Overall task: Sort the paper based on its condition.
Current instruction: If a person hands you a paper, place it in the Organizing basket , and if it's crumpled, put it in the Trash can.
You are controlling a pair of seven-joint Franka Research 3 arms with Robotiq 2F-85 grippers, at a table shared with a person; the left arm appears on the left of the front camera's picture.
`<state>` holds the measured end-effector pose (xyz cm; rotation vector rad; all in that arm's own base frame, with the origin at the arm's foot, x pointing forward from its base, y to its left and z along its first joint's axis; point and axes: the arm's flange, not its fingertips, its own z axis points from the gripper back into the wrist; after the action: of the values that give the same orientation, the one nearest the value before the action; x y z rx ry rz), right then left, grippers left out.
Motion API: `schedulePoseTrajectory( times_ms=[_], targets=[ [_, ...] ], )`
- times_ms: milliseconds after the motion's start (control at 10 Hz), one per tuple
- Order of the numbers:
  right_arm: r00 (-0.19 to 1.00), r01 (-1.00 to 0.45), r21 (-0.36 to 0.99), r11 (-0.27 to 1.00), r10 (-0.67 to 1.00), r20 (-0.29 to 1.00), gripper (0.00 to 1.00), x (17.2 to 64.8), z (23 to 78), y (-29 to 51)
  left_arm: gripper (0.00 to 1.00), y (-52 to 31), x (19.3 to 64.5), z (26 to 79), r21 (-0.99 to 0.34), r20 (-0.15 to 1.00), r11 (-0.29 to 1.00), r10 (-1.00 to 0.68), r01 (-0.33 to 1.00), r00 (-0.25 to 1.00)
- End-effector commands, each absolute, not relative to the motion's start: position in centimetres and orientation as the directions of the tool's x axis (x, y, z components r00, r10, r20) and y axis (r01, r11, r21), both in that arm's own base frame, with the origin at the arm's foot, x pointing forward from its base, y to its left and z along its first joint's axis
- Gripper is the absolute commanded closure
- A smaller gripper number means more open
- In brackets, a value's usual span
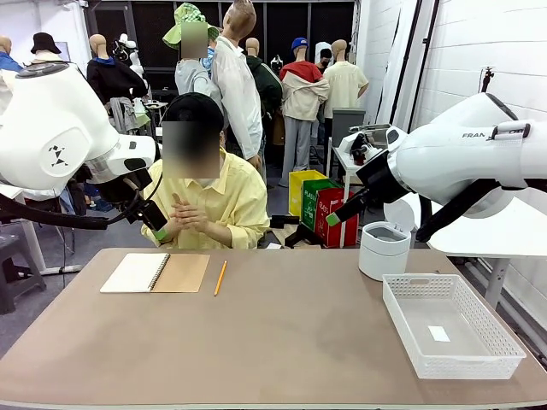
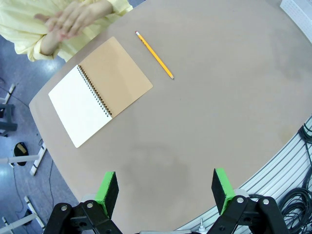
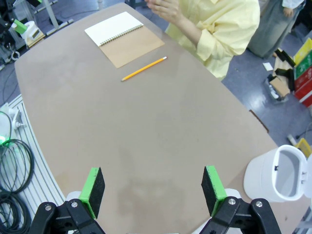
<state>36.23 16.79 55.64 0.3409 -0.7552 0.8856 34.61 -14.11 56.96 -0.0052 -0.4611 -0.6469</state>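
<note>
Two pincers, and both are spread wide with nothing between the pads. Your left pincer (image 2: 164, 190) hangs over the near left part of the desk (image 2: 209, 122), with bare brown top under its green pads (image 2: 106, 192). Beyond it, toward the far left corner, lies an open spiral notebook (image 2: 97, 92), white page and tan cover side by side. Just beside the cover is a yellow pencil (image 2: 154, 55), apart from it and lying at a slant.

Your right pincer (image 3: 153, 187) is also raised over bare desk, pads (image 3: 213, 187) well apart. A white bin (image 3: 280, 175) with its lid open stands near it, at the desk's far edge toward the right corner.

Close in front of the bin, a white mesh basket (image 1: 402, 312) takes up the near right corner. The one loose piece you can see that looks like paper (image 1: 438, 333) is a small flat white slip. It lies on the basket floor with the basket's walls all round it.

At the far edge, just behind the notebook, the person's hands (image 1: 186, 213) are held together above the desk. You cannot tell whether anything is between them. In the front view your left arm's wrist crosses in front of the person's yellow sleeve (image 1: 162, 192).
</note>
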Motion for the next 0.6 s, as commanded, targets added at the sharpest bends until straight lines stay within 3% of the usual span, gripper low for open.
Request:
schedulePoseTrajectory(
  times_ms=[0,500],
  targets=[
    [0.403,-0.799,-0.032,0.6,0.576,0.711,0.0,36.25,55.74,16.81,0.0,-14.05,34.61,57.0,0.139,0.416,0.801,-0.58,0.582,0.7],
    [0.403,-0.799,-0.032,0.6,0.576,0.711,0.0,36.25,55.74,16.81,0.0,-14.05,34.61,57.0,0.139,0.416,0.801,-0.58,0.582,0.7]
  ],
)
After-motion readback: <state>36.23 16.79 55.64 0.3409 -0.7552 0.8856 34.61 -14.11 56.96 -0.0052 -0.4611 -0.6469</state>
